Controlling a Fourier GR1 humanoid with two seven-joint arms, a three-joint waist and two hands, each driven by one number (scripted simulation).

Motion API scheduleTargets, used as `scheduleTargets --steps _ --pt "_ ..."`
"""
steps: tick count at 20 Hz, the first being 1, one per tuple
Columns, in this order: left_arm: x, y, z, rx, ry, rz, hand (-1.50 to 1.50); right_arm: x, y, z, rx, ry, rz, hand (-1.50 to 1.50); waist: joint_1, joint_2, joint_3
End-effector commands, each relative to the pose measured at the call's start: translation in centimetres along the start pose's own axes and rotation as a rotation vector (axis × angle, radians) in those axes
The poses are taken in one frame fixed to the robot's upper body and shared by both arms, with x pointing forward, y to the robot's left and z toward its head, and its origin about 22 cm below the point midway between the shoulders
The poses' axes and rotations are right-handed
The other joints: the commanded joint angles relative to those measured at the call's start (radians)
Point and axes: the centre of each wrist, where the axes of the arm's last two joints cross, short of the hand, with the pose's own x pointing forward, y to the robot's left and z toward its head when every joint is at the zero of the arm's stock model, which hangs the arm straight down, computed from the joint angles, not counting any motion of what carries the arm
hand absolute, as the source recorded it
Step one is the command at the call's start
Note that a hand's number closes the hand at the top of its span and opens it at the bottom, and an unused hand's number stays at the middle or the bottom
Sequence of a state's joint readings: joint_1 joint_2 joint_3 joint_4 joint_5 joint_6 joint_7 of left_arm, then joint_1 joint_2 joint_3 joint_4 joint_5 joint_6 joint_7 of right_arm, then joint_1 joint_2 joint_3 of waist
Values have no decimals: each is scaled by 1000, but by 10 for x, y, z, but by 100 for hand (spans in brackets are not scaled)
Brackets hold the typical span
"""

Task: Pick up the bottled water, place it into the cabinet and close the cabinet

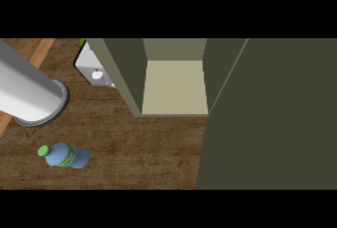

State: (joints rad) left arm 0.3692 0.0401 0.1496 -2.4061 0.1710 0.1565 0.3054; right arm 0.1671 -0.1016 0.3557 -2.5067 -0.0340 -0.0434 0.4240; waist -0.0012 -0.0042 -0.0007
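Head view: your small blue plastic water bottle with a green cap [66, 155] stands on the brown wooden counter [145, 147], lower left, cap tilted leftward; the open olive cabinet [174, 89] lies up and right of it, well apart; neither hand shows, so finger state cannot be told; judge the left arm nearer.

light: even, dim | shadows: faint (perhaps none) | glare: none | white cylinder palest
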Motion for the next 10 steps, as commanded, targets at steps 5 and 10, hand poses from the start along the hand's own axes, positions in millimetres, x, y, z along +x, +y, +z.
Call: scheduleTargets --steps 5,10 --pt "-28 9 -33 64 30 12 -150 35 -2 16 -21 -82 9 -150 -8 3 0" --pt "-67 39 -29 86 63 -26 -150 34 7 15 8 -67 13 -150 -5 2 -1"
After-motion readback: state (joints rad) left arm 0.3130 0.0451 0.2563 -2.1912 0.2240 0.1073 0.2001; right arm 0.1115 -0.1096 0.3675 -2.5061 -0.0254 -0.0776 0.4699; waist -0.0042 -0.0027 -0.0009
